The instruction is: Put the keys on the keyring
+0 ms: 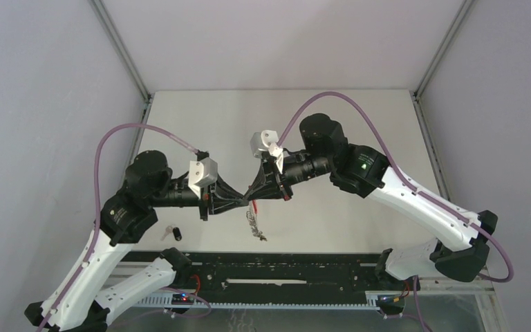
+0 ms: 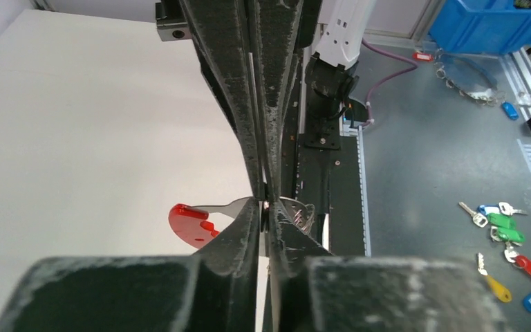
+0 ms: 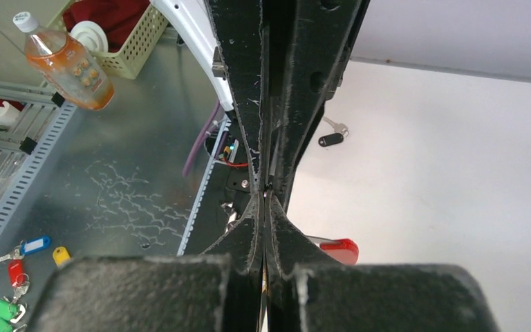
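Nearest the arm bases, the black-tagged key [image 1: 173, 233] lies flat on the counter [image 1: 332, 117] close to the left arm, well apart from both hands. Past it, over mid-counter, the left hand [image 1: 238, 203] and right hand [image 1: 254, 196] meet tip to tip. The keyring [image 1: 254, 225] dangles below that meeting point; from above only thin wire rings and a speck of red show.

The left wrist view fills this in: the left hand's 2 fingers [image 2: 245, 228] are pressed together, clamped on the keyring, with the red band [image 2: 190, 225] sticking out on 1 side and the silver rings [image 2: 301, 211] on the other.

The right wrist view shows the right hand's fingers [image 3: 249, 235] squeezed together as well; what they pinch is hidden. Only this view catches, off the counter, a bottle of orange drink [image 3: 62, 59] and a yellow basket [image 3: 135, 41] — while both wrist views show loose coloured-tag keys [image 2: 508, 232] on the grey metal surface beside the counter.
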Robot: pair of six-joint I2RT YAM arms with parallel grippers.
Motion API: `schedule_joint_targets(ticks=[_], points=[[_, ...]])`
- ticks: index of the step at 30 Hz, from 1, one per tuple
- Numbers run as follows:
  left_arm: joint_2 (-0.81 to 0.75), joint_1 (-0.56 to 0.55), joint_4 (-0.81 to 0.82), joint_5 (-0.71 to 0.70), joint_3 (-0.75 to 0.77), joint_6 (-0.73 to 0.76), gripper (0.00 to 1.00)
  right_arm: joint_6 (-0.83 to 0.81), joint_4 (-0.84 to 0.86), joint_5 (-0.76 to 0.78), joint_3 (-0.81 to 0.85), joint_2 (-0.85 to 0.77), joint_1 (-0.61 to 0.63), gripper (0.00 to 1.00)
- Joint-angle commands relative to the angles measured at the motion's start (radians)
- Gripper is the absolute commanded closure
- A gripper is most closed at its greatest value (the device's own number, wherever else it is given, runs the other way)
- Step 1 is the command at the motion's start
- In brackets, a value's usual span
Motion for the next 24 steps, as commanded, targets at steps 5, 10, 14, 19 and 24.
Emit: schedule_joint_targets(ticks=[5,10,14,19,24], points=[[-0.034,0.006,0.016,-0.013,0.06,0.049,0.7,0.235,0.53,0.024,-0.264,-0.18,-0.056,1.0],[-0.056,0.011,0.011,-0.022,0.043,0.053,0.74,0.474,0.924,0.032,-0.445,-0.25,-0.08,1.0],[-0.059,0.013,0.06,0.013,0.019,-0.003,0.78,0.607,1.183,0.069,-0.568,-0.265,-0.075,1.0],[-0.06,0.013,0.134,0.019,-0.008,-0.061,0.77,0.637,1.306,0.11,-0.625,-0.262,-0.047,1.0],[-0.061,0.017,0.14,0.017,-0.014,-0.063,0.77,0.69,1.398,0.102,-0.649,-0.24,-0.042,1.0]])
